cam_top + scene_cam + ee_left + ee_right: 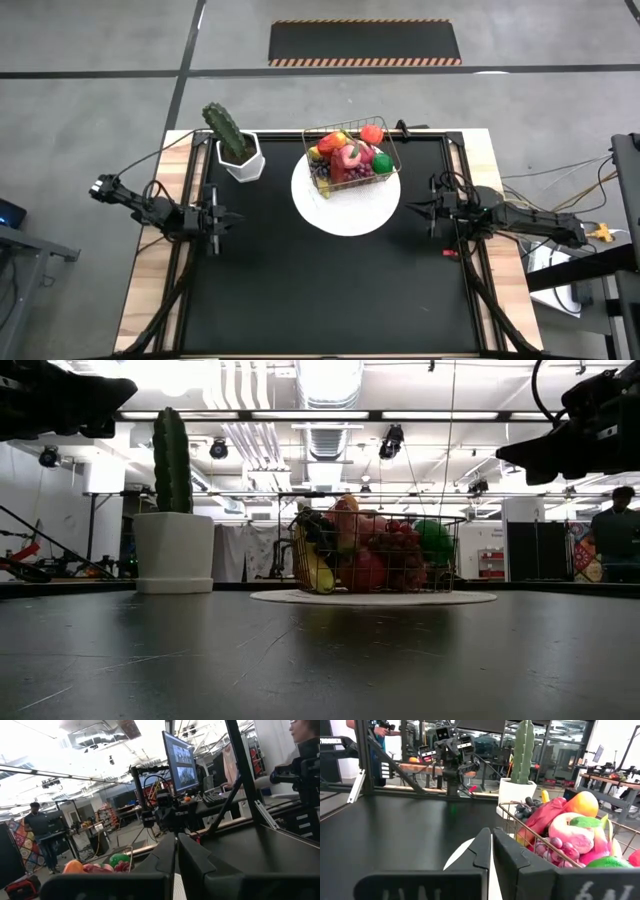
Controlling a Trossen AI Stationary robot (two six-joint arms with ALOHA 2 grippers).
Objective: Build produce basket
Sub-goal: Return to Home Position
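The black worktop (330,290) fills the lower middle of my overhead feed, with one arm parked at each side of it. My left claw (228,218) hangs above the left edge of the mat and points inward. Its fingers (165,857) are pressed together with nothing between them. My right claw (408,207) mirrors it at the right edge, also pinched closed and holding nothing. Both sit well apart from the load.

Toward the far middle of the worktop lies a round white plate (345,215). The basket (391,146) stands on the plate's far half, upright. A white pot (243,162) holding a cactus (225,128) stands just left of the plate, not touching it.

The produce (350,155) is heaped inside the basket and rises above its rim. I can make out an orange-red piece on top, a green one (381,162) at the right, pink and red pieces in the middle, purple grapes (555,845), and a yellow banana (318,572) against the left wall.
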